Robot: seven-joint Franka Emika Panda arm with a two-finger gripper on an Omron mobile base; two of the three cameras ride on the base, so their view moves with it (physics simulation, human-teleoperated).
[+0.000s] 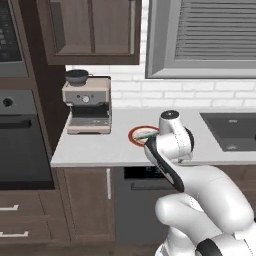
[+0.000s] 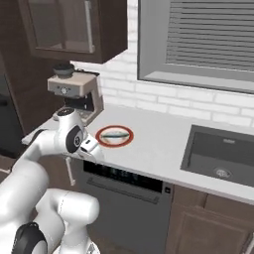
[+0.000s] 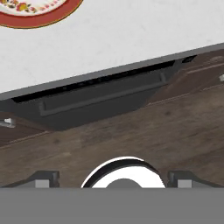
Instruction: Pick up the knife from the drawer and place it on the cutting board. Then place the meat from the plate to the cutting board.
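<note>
Knife with the slim greenish handle: judged light, stiff and slippery (grip the handle crosswise, never the blade). Two-finger gripper [image 3: 113,180] hangs spread wide, empty, near the round red-rimmed plate [image 3: 65,12].

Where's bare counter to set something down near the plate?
Widest bare stretch lies between the plate and the sink. A narrower strip runs between the plate and the coffee machine. The counter's front edge, ahead of the plate, is crowded by the arm's wrist.
</note>
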